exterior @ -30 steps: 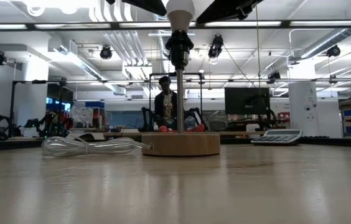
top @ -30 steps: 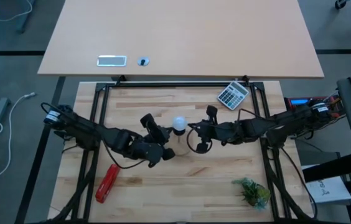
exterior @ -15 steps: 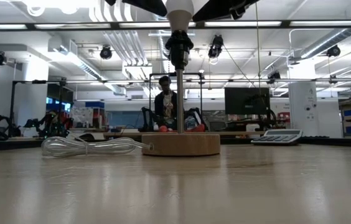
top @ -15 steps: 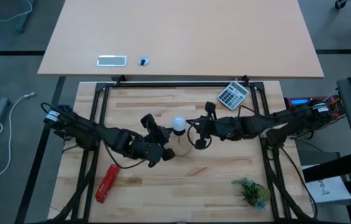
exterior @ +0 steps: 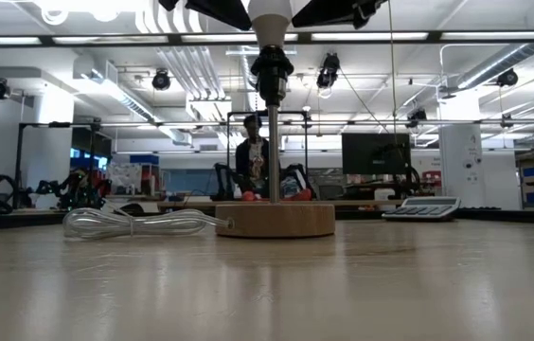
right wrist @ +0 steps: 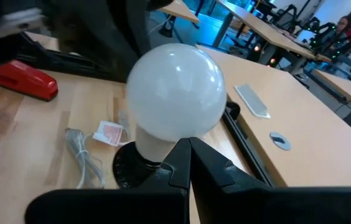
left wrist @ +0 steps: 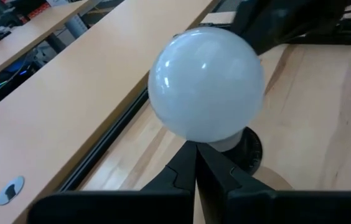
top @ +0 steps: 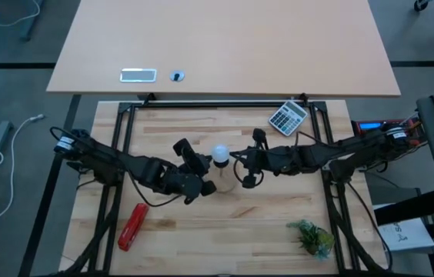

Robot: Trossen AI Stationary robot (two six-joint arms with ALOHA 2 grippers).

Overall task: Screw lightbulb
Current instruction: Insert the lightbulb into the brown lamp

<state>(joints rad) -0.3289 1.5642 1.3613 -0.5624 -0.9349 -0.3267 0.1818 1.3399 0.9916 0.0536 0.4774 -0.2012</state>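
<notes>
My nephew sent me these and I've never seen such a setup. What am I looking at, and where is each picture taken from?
These are two dark robot arms at a wooden table. One picture looks down from above, one looks level across the tabletop, and two come from cameras on the arms' wrists. The left gripper and right gripper meet at a white lightbulb sitting in a black socket on a lamp with a round wooden base. Both sets of fingers are shut; neither holds the bulb. Also on the table: a calculator, a red stapler, a small green plant and the lamp's clear cord.
</notes>
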